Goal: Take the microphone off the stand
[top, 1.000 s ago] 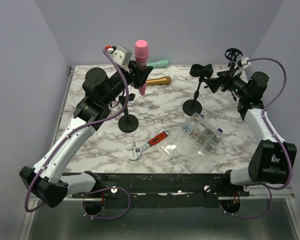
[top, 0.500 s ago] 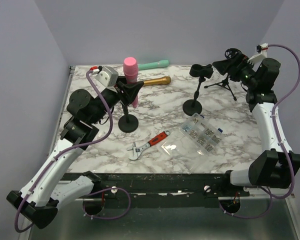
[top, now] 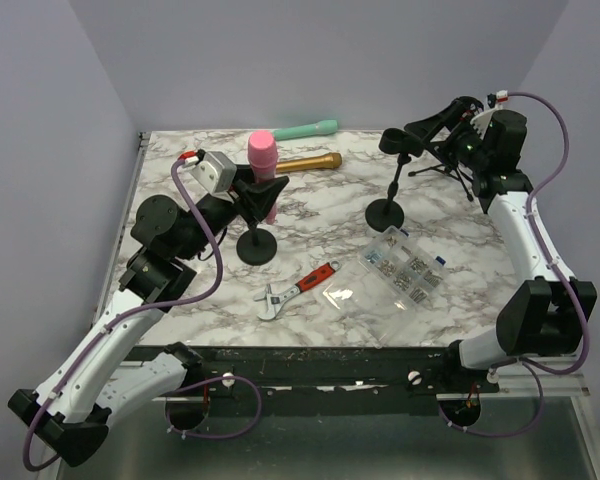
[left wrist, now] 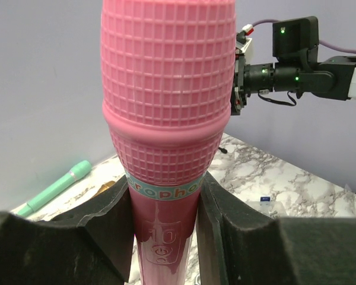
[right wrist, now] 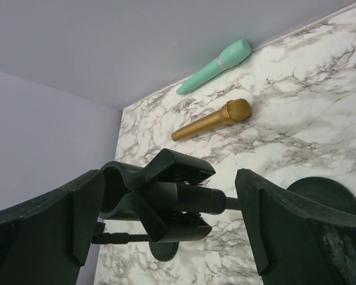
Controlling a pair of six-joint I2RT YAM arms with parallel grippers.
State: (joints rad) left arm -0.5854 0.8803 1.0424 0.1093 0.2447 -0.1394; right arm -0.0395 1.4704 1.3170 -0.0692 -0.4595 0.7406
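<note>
Closest in: the left gripper is clamped on the pink microphone. Its 2 foam pads squeeze the narrow handle just under the band, so the whole fat head sits above the fingers. That's my first worry. It's top-heavy and the handle tapers, so a quick swing could make it pivot or slide down between the pads.

Straight below the gripper is the stand, round base flat on the marble. The fingers hide the clip, so I can't tell if the mic's tail is actually free of it. If it isn't, pulling sideways rather than straight up would probably drag or tip the stand. It would fall toward the wrench, which lies on the table below the gripper and a bit toward the other arm.

Further off, the right gripper has its jaws wide apart and holds nothing, but the clip of the 2nd stand sits right between its fingers. I can't tell if they touch. Any sideways twitch there could knock that empty stand over.

Beyond its fingertips lie the gold mic and then the teal mic, both well apart from the clip. I'd say they're only at risk if that stand goes down their way.
</note>
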